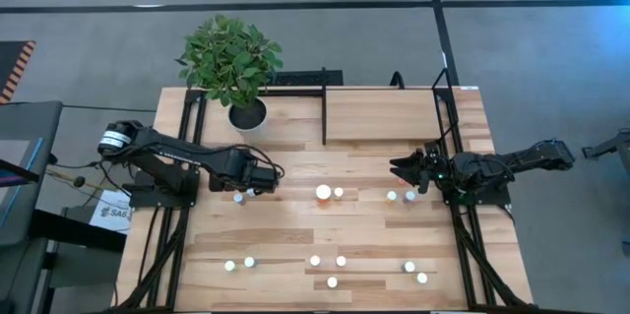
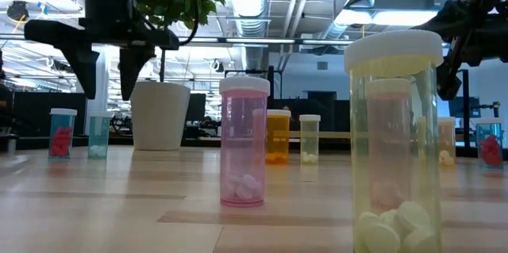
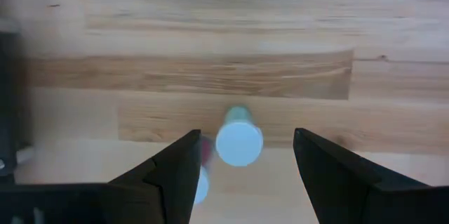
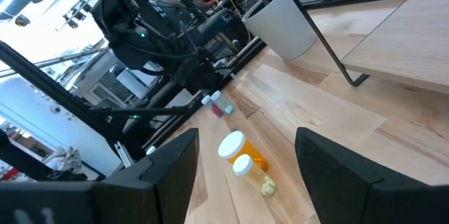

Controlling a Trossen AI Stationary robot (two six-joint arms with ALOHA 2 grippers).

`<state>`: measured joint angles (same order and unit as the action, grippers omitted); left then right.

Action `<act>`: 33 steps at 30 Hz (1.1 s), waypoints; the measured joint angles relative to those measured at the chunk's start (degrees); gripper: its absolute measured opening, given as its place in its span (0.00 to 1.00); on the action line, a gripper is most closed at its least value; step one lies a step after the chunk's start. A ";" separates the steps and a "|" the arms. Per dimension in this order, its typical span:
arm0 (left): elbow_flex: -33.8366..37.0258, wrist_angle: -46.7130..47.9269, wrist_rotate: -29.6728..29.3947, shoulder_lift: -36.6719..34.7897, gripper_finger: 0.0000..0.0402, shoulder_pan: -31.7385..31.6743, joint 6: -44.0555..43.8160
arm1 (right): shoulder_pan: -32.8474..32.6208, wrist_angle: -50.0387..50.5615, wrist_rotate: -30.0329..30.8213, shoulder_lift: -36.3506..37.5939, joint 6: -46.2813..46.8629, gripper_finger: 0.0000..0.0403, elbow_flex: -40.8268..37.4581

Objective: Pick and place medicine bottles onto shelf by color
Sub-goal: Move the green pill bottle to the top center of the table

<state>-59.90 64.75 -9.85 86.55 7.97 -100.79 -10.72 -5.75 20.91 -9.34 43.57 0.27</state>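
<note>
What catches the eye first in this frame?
The small white-capped medicine bottles scattered across the plank tabletop, none yet on the black-framed light-wood shelf at the far edge. The left pincer hovers open over a teal bottle, and a leafy plant in a white pot stands beside the shelf.

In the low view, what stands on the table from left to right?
Red-filled bottle → teal bottle → white pot → pink bottle → orange bottle → small yellow-green bottle → big yellow-green bottle → far-right red-filled bottle.
</note>
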 joint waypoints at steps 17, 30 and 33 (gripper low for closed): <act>0.07 -1.07 0.12 6.44 0.54 -0.15 -0.80 | -0.01 0.76 -0.01 0.00 0.00 0.65 0.00; 3.40 -5.01 1.89 6.46 0.53 0.61 0.01 | -0.01 0.84 -0.02 -0.02 0.00 0.65 0.00; 4.02 -5.78 1.84 6.46 0.53 0.61 0.19 | -0.01 0.84 -0.02 -0.01 0.00 0.65 0.00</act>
<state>-55.88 58.96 -8.02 93.01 8.58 -100.60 -10.73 -4.91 20.88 -9.35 43.57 0.27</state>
